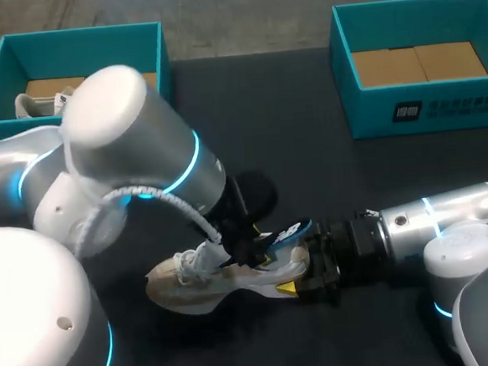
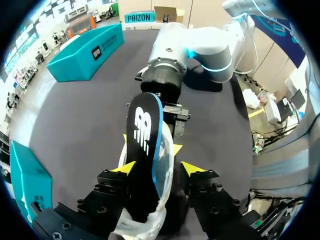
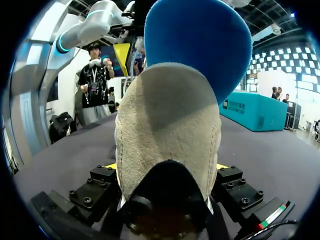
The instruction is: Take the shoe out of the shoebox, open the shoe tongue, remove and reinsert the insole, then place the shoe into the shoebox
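The right gripper [image 3: 165, 167] has its fingers [image 3: 227, 180] clamped from both sides on the heel of a beige suede sneaker [image 3: 167, 120]. The sneaker sits upright on the dark bench [image 1: 310, 170] with its toe pointing away from that arm. A black foam insole with a blue edge and underside [image 2: 142, 130] stands half out of the sneaker's collar, its heel end raised above the sneaker's heel. The left gripper [image 2: 159, 168] sits over the sneaker's laces with the insole's lower end running down into it; whether it grips the insole cannot be told.

The sneaker is out of its box, so the work appears to have reached the insole step. These views alone do not show whether the insole is coming out or going back in. Either way, the next move likely calls for the right gripper to hold the heel firm while the insole travels along the line of the sneaker's opening, so that the foam does not buckle or catch on the collar.

An empty teal cardboard shoebox [image 1: 423, 108] stands well apart from the sneaker, beyond it on the right arm's side. A second teal box [image 1: 83, 33] holding a pale shoe [image 1: 42, 103] stands well beyond the sneaker on the left arm's side.
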`<state>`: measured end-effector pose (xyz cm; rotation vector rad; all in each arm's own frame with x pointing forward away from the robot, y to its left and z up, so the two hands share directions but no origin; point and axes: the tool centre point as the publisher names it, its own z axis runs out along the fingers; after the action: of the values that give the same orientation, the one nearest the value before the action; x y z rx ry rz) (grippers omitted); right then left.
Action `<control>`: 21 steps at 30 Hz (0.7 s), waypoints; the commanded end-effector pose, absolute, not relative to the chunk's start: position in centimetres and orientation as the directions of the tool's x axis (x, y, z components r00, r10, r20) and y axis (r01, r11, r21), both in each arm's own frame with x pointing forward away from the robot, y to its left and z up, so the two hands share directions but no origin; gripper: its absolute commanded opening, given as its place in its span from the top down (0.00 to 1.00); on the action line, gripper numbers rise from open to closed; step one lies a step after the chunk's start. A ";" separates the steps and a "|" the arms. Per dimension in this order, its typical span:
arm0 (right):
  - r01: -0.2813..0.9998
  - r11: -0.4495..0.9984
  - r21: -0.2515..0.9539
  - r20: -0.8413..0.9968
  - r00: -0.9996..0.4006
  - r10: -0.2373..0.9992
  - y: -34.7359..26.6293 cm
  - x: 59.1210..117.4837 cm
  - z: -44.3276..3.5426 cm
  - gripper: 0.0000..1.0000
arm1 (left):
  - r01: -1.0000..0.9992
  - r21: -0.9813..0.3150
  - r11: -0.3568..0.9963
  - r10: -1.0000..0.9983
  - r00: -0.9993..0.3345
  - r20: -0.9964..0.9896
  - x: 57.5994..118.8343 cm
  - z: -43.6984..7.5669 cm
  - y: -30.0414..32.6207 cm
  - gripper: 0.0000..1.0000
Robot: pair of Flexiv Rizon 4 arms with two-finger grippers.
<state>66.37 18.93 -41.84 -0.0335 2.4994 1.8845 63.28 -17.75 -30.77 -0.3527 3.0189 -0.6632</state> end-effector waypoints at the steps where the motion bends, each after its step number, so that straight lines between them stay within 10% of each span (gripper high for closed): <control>1: -0.023 0.282 0.959 -0.021 -1.000 -0.011 19.0 66.3 -41.7 1.00 | -0.208 -0.439 0.874 -0.250 -0.967 -0.040 62.2 -30.2 -17.0 0.49; 21: -0.023 0.282 0.959 -0.021 -1.000 -0.011 19.0 66.3 -41.7 1.00 | -0.192 -0.451 0.872 -0.284 -0.947 -0.148 62.0 -30.8 -19.9 0.63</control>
<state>66.37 18.93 -41.84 -0.0335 2.4994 1.8845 62.03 -18.57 -30.33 -0.3558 2.8448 -0.6752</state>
